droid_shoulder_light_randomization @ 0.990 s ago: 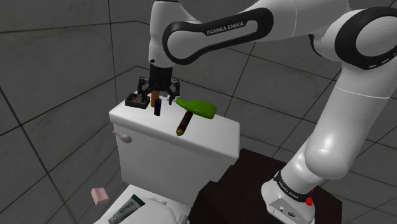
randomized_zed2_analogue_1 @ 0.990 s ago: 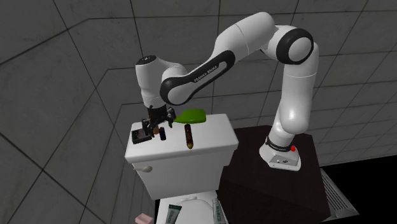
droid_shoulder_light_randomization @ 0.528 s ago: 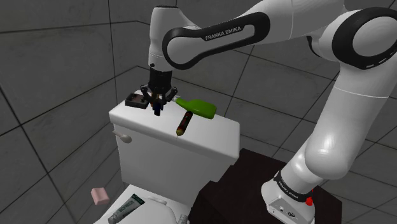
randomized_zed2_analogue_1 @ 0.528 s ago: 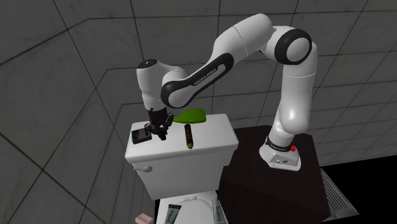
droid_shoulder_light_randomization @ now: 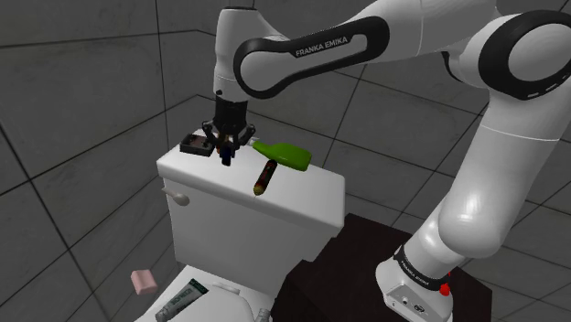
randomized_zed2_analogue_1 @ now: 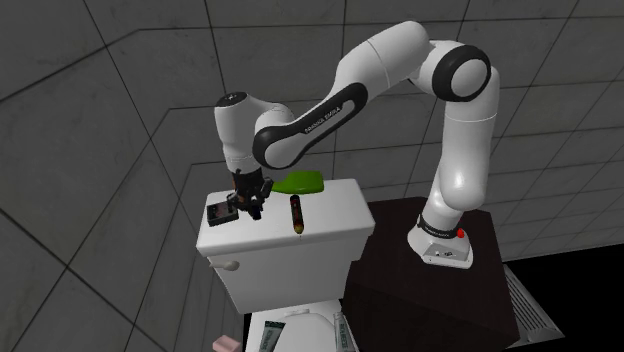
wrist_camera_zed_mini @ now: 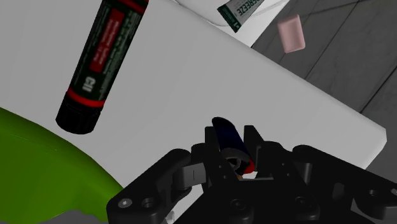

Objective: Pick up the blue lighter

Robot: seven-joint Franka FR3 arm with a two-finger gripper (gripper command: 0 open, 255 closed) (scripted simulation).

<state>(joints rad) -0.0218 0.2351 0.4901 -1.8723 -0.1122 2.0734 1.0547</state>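
Wrist view: the black gripper [wrist_camera_zed_mini: 232, 164] has its two fingers pulled in close, and they squeeze the blue lighter [wrist_camera_zed_mini: 225, 132] between them. The lighter stands up over the white toilet tank lid [wrist_camera_zed_mini: 191, 83]. A black and red tube [wrist_camera_zed_mini: 105, 60] and a green bottle [wrist_camera_zed_mini: 44, 165] lie on the lid near it. In the shoulder view, a small dark box [droid_shoulder_light_randomization: 193, 143] sits on the lighter's other side.

Dim overall, flat even light w/ faint soft shadows.
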